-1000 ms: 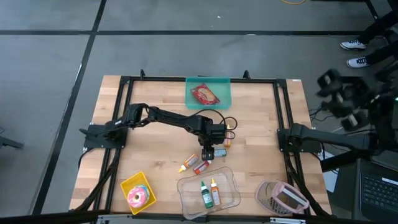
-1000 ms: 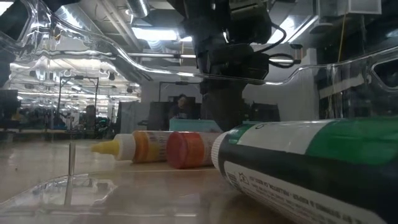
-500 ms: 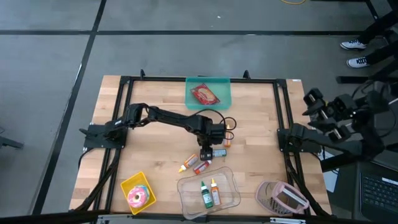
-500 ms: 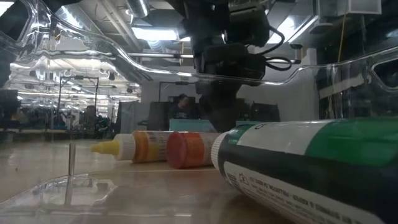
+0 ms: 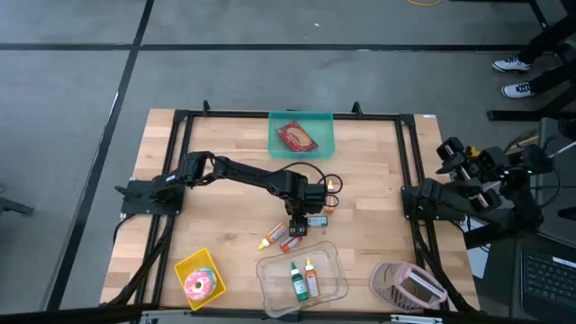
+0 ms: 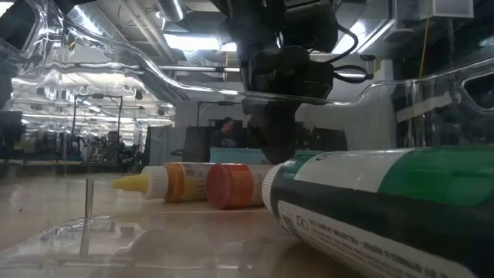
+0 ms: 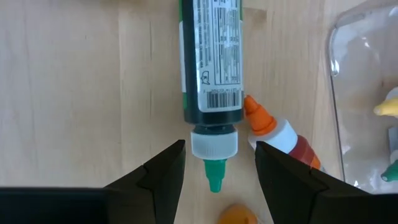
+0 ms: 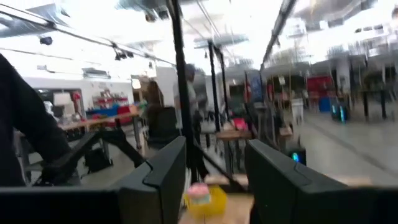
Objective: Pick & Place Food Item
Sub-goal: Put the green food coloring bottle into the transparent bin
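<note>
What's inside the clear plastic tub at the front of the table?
Inside the clear tub lie two small bottles side by side: a green-capped bottle and an orange-capped bottle. Nothing covers them from above; their undersides cannot be seen.

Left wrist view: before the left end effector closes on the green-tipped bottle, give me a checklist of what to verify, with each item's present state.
1. Left end effector open: ok.
2. Green-tipped bottle lying flat on the wooden table: ok.
3. Its white cap between the fingers: ok.
4. Fingers low enough to grip: cannot tell.
5. Orange-tipped bottle clear of the grasp: not ok, its tip touches the green-tipped bottle.
6. Right end effector clear, raised off the table's right edge: ok.
</note>
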Motion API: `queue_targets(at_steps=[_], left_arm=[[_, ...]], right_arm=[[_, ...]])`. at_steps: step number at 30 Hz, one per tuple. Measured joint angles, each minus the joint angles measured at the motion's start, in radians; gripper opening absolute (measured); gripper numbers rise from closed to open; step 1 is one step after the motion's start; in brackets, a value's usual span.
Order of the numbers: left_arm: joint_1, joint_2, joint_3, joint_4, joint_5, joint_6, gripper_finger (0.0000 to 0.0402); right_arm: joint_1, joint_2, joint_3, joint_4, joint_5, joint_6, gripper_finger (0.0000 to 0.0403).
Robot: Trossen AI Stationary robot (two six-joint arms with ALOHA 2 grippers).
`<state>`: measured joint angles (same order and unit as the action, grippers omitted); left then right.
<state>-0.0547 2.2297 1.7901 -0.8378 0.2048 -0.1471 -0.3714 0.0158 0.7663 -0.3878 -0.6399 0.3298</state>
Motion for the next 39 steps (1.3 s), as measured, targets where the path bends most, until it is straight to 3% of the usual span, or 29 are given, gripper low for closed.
queue_targets(at_steps=[15,18,22,24,31,39], left_arm=[[-0.002,0.076,0.007,0.032,-0.010,-0.052,0.0182],[0.006,0.079,0.018,0.030,-0.014,-0.055,0.0165],[0.016,0.081,0.018,0.037,-0.007,-0.059,0.0113],[0.023,0.081,0.019,0.032,0.008,-0.073,0.0112],[0.066,0.038,0.018,0.000,0.040,-0.103,0.0112],[0.067,-0.087,0.121,-0.100,0.053,-0.028,0.0112]], right_arm=[[0.000,0.000,-0.003,-0.013,0.004,0.007,0.0165],[0.000,0.000,-0.003,-0.013,0.004,0.005,0.0165],[0.000,0.000,-0.003,-0.013,0.004,0.003,0.0165],[0.000,0.000,-0.003,-0.013,0.004,0.003,0.0165],[0.000,0.000,-0.003,-0.020,0.004,-0.001,0.0165],[0.000,0.000,-0.003,-0.021,-0.006,-0.009,0.0165]])
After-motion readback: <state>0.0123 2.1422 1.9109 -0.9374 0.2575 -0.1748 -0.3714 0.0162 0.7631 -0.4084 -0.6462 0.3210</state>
